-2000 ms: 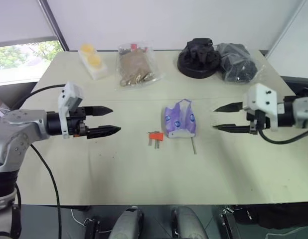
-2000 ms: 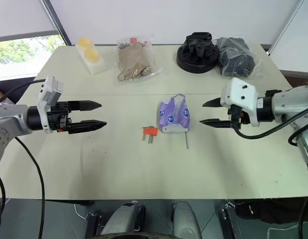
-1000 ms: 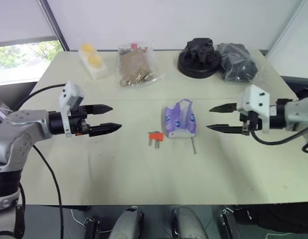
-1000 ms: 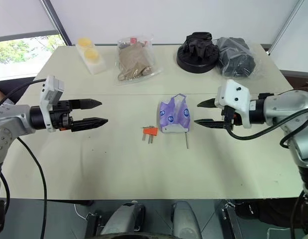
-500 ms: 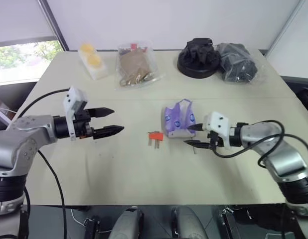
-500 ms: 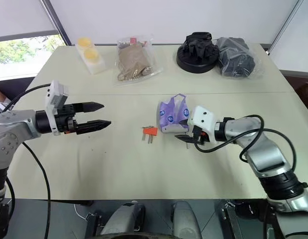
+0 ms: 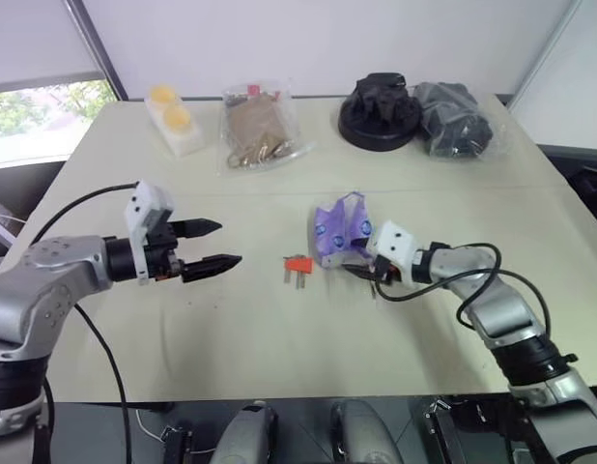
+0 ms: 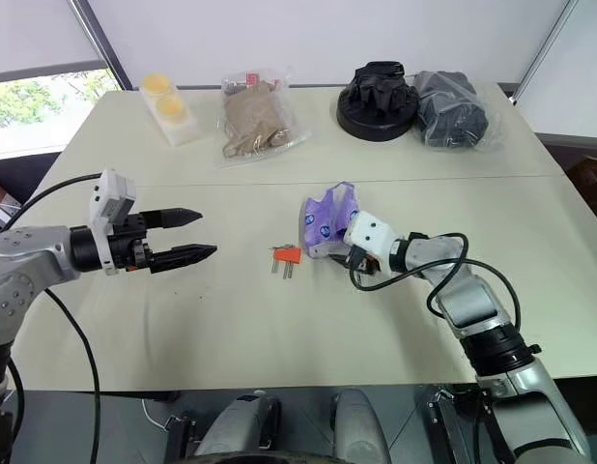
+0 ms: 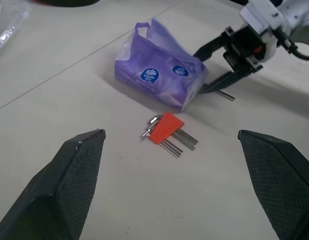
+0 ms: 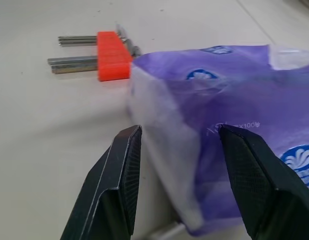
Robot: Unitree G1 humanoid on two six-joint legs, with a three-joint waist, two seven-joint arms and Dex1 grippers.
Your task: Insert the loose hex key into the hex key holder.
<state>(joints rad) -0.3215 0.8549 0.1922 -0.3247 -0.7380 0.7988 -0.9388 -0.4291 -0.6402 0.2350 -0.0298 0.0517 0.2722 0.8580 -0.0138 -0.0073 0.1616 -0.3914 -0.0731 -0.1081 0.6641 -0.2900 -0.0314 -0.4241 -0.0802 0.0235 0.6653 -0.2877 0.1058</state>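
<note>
The hex key holder (image 7: 298,264), a small orange-red block with short grey keys sticking out, lies flat mid-table. Just right of it stands a purple tissue pack (image 7: 342,232). The loose hex key (image 9: 225,95) lies on the table at the pack's near right corner, mostly under my right gripper (image 7: 356,269). That gripper is low over the table and open, one finger on each side of the pack's corner, holding nothing. My left gripper (image 7: 219,245) hovers wide open and empty, well left of the holder and pointing toward it.
Along the table's far edge lie a clear tray with yellow pieces (image 7: 173,116), a clear bag of brown items (image 7: 255,130), a black round object (image 7: 379,111) and a dark bagged bundle (image 7: 458,116). Bare tabletop lies between my left gripper and the holder.
My right gripper has dropped and swung in from the right, down to the tissue pack's near corner over the loose hex key. The left gripper has stayed put, open.
</note>
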